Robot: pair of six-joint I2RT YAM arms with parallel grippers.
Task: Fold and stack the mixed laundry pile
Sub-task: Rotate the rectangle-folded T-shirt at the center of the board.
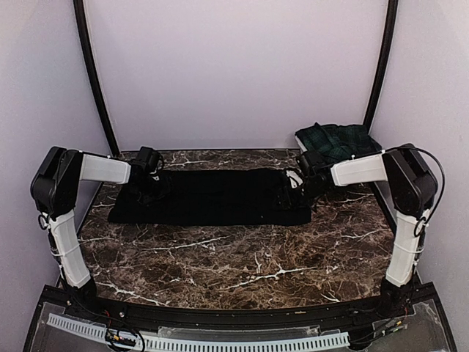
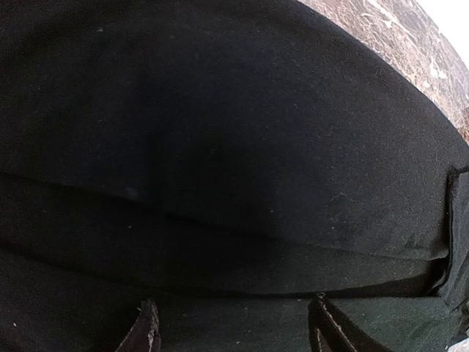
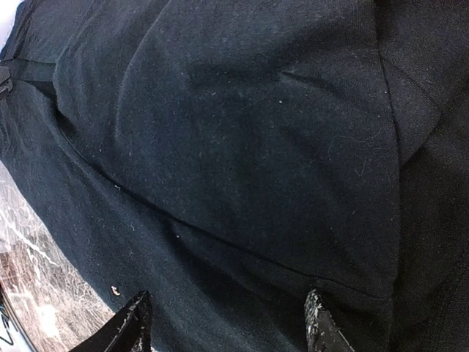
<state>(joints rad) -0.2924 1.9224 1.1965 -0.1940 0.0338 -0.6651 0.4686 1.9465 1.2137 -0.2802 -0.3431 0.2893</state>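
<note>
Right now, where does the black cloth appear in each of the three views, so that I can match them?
Top external: the black cloth lies spread flat across the far middle of the table.
Left wrist: the black cloth fills nearly the whole picture.
Right wrist: the black cloth fills most of the picture.
Shared landmark: the marble tabletop, seen in the top right corner of the left wrist view and at the bottom left of the right wrist view.

A dark marble-patterned table point(image 1: 242, 257) was enclosed by pale lilac walls point(image 1: 234, 73) and flanked by 2 black poles point(image 1: 95, 81).
</note>
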